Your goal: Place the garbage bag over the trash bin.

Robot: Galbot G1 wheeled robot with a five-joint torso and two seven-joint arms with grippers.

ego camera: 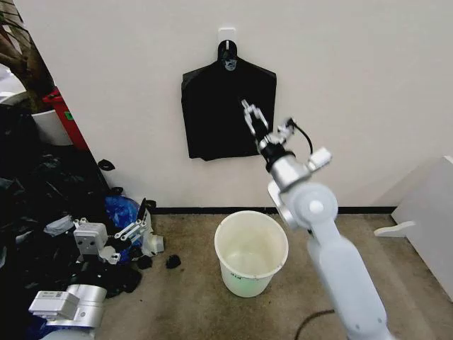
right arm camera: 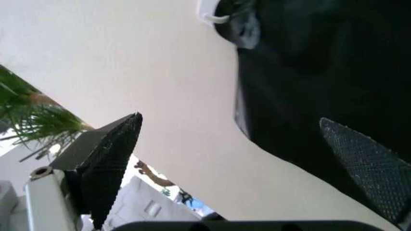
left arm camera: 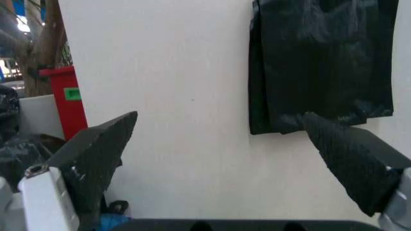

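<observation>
The trash bin (ego camera: 250,251), a round white bucket, stands upright on the floor below the wall. A flat black bundle (ego camera: 228,112) with a narrow neck hangs from a white wall hook (ego camera: 227,34). The garbage bag itself is that bundle. My right gripper (ego camera: 251,117) is raised in front of the bundle's lower right part, open with nothing between its fingers; the right wrist view shows the right gripper (right arm camera: 231,122) facing the bundle (right arm camera: 321,72). My left gripper (ego camera: 134,228) waits low at the left, open, and in its own wrist view the left gripper (left arm camera: 220,117) faces the wall beside the bundle (left arm camera: 321,62).
A heap of dark bags and a blue plastic bag (ego camera: 122,210) lie against the wall at the left, with a red bin (ego camera: 67,117) behind. White box-like furniture (ego camera: 432,212) stands at the right. Small black scraps (ego camera: 173,261) lie left of the bucket.
</observation>
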